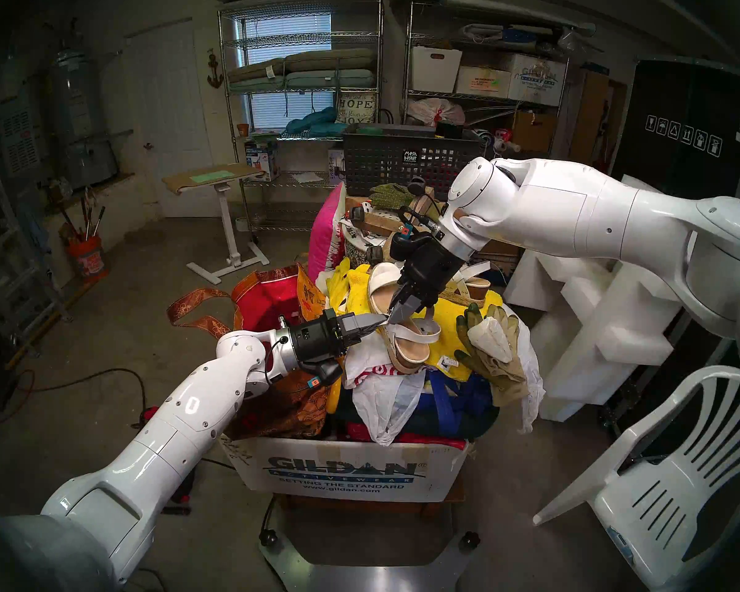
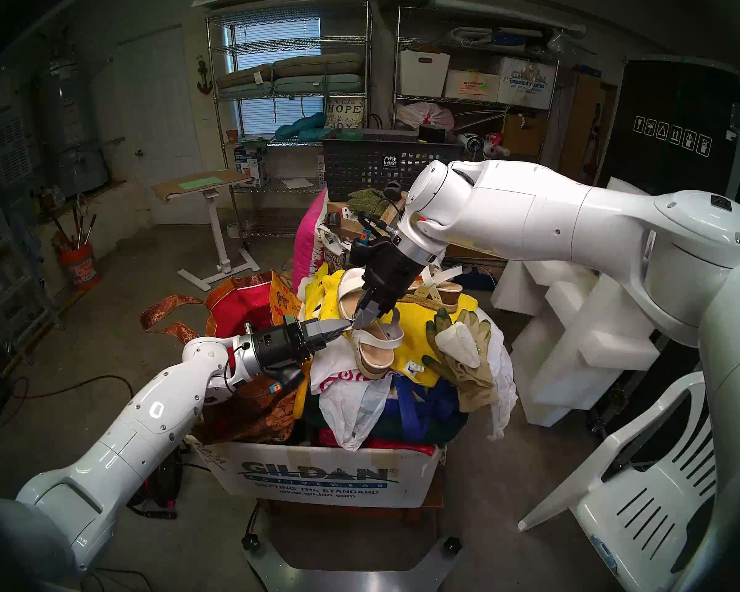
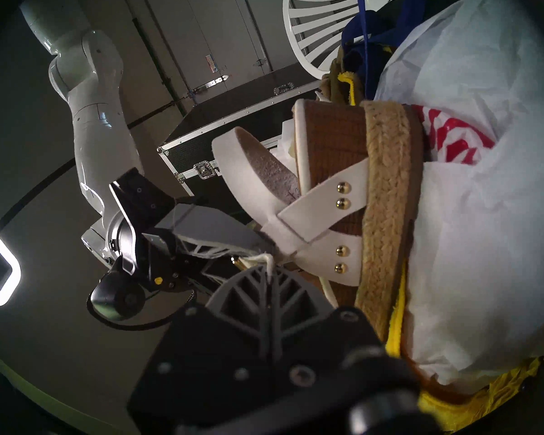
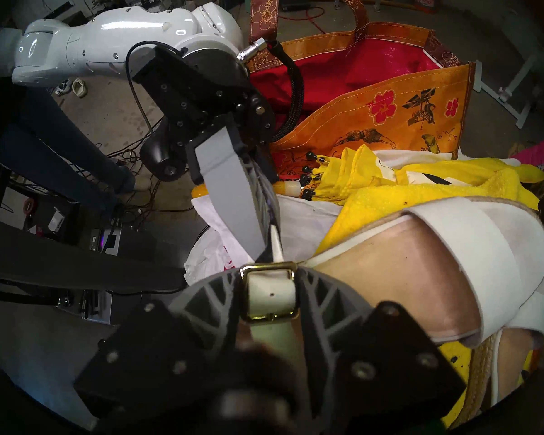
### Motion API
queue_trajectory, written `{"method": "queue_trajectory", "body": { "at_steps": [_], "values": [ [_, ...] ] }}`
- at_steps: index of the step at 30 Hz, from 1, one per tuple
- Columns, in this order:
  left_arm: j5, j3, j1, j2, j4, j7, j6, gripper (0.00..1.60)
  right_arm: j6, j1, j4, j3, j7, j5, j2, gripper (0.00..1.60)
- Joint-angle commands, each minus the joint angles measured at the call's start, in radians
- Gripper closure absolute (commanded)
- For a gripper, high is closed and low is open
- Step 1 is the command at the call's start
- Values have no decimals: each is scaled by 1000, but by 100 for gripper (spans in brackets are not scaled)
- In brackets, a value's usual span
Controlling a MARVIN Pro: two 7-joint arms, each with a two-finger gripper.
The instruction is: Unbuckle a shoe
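Observation:
The shoe (image 1: 406, 343) is a white-strapped sandal with a tan footbed and a jute-and-cork sole, lying on a yellow towel on top of the pile. My right gripper (image 1: 396, 317) reaches down from above, shut on the gold buckle (image 4: 269, 294) of the thin ankle strap. In the right wrist view the buckle and strap fill the gap between its fingers (image 4: 208, 299). My left gripper (image 1: 383, 320) comes in from the left, shut on the strap's loose end (image 4: 276, 243), just beyond the buckle. The two grippers' tips almost touch. The shoe's sole (image 3: 387, 189) is near the middle of the left wrist view.
The twin sandal (image 1: 473, 285) lies behind the right gripper. Work gloves (image 1: 492, 343) rest to the right, an orange tote bag (image 1: 274, 296) to the left. All sit in an overfull Gildan box (image 1: 347, 471). A white plastic chair (image 1: 658, 471) stands at the right.

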Motion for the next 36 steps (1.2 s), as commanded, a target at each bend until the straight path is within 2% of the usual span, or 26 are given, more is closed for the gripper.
{"method": "queue_trajectory", "body": {
  "at_steps": [1, 22, 30, 36],
  "values": [
    [-27, -3, -18, -49, -20, -2, 6, 160, -6, 21, -2, 21, 11, 9, -13, 105],
    [-101, -60, 24, -51, -112, -58, 17, 160, 11, 19, -4, 27, 8, 4, -22, 104],
    [-127, -81, 51, -54, -162, -105, 25, 160, 21, 19, -8, 30, 9, 4, -26, 105],
    [-146, -106, 79, -34, -204, -154, 21, 160, 44, 24, -22, 31, 8, 2, -20, 102]
  ]
}}
